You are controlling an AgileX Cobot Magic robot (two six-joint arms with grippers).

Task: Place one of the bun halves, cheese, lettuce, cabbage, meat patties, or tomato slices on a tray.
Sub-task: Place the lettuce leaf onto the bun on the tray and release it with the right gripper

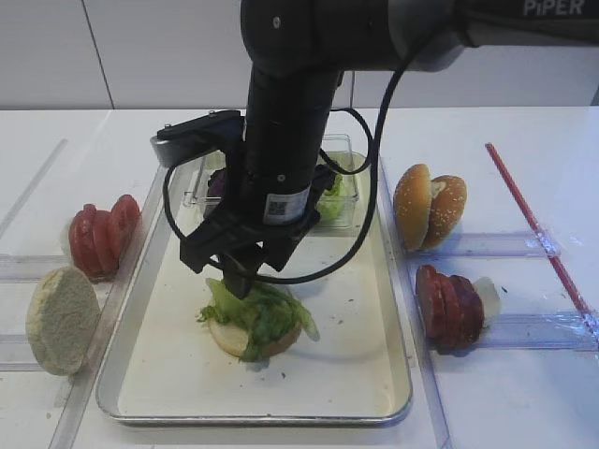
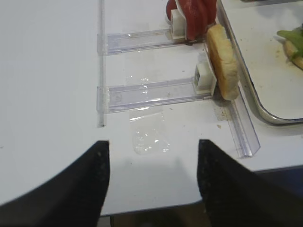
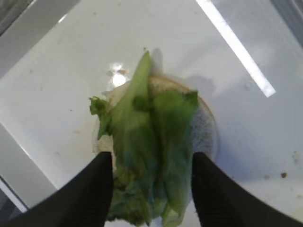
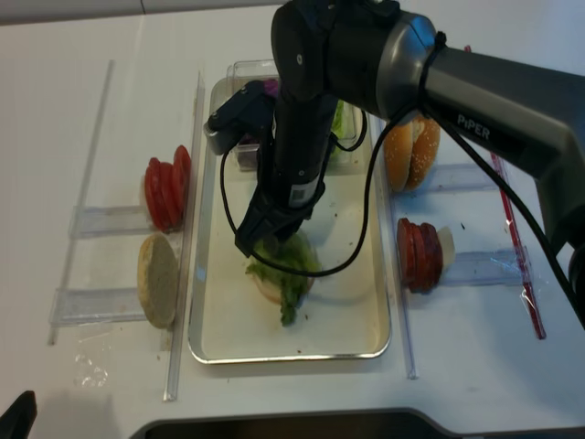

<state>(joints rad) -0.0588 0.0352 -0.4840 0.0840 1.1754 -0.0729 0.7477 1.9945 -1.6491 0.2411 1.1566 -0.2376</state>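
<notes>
A light green lettuce point(image 1: 262, 313) leaf lies on a pale bun half point(image 1: 239, 339) in the middle of the metal tray point(image 1: 348, 360). My right gripper point(image 1: 239, 276) points down right over them. In the right wrist view its black fingers point(image 3: 102, 189) stand apart on either side of the lettuce point(image 3: 151, 142), with the bun half point(image 3: 206, 130) showing underneath; the gripper point(image 3: 152, 158) is open. My left gripper point(image 2: 152, 144) hangs open over bare table near the front edge, holding nothing.
Tomato slices point(image 1: 101, 234) and another bun half point(image 1: 61, 318) stand in clear racks left of the tray. Sesame buns point(image 1: 429, 206) and meat patties point(image 1: 449, 304) stand on the right. A clear box point(image 1: 342, 192) with purple cabbage point(image 1: 215, 182) sits at the tray's back. A red rod point(image 1: 533, 220) lies far right.
</notes>
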